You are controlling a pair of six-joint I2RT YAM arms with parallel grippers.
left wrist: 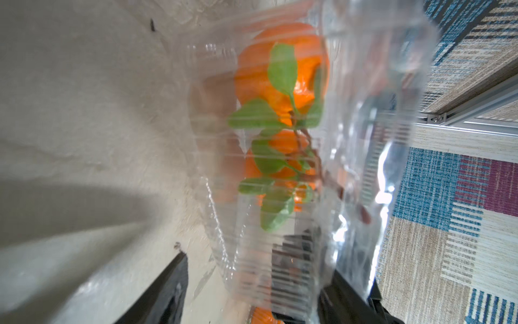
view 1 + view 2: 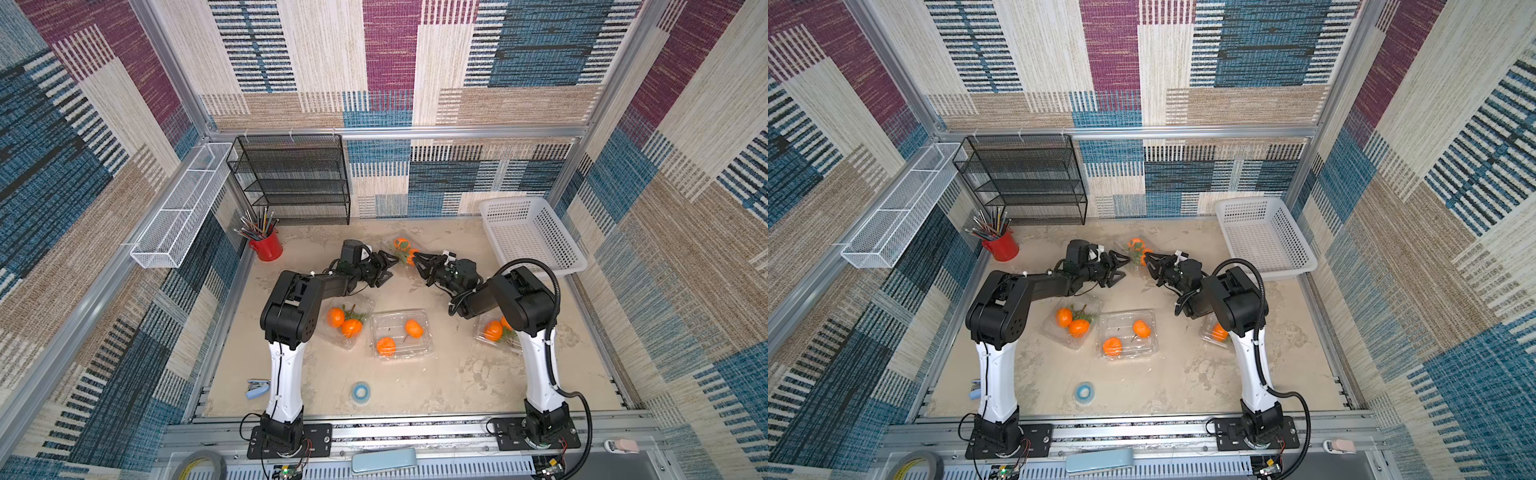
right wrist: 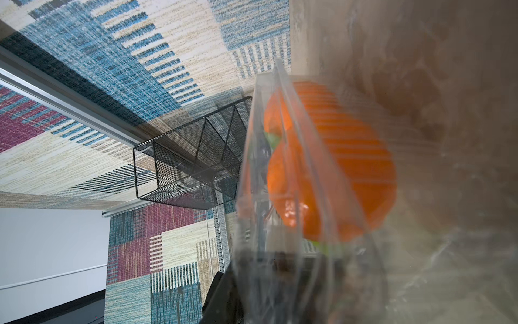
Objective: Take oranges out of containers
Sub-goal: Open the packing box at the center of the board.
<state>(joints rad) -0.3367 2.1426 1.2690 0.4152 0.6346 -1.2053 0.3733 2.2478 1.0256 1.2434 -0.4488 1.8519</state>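
Patchwork carpet [image 2: 390, 50] in blue, plum and oatmeal walls in the sandy, blotchy bench [image 2: 415, 386]. At its far middle both my arms meet on the far container [image 2: 404, 250], a thin clear clamshell with ribbed walls. It holds two glossy oranges [image 1: 280, 73] joined by a woody stem and soft green leaves. My left fingers [image 1: 168, 294] stand apart around one end of it (one shows bench between itself and the plastic), so I cannot tell whether they grip. My right fingers [image 3: 221, 297] sit at a rim flange, too blurred to judge. I take this as the lid-opening step: I should pin the base, peel the rim slowly because such plastic flexes and snaps, and keep the box level so the fruit stays in. The other containers [image 2: 401, 349] lie nearer my bases, fruit inside.
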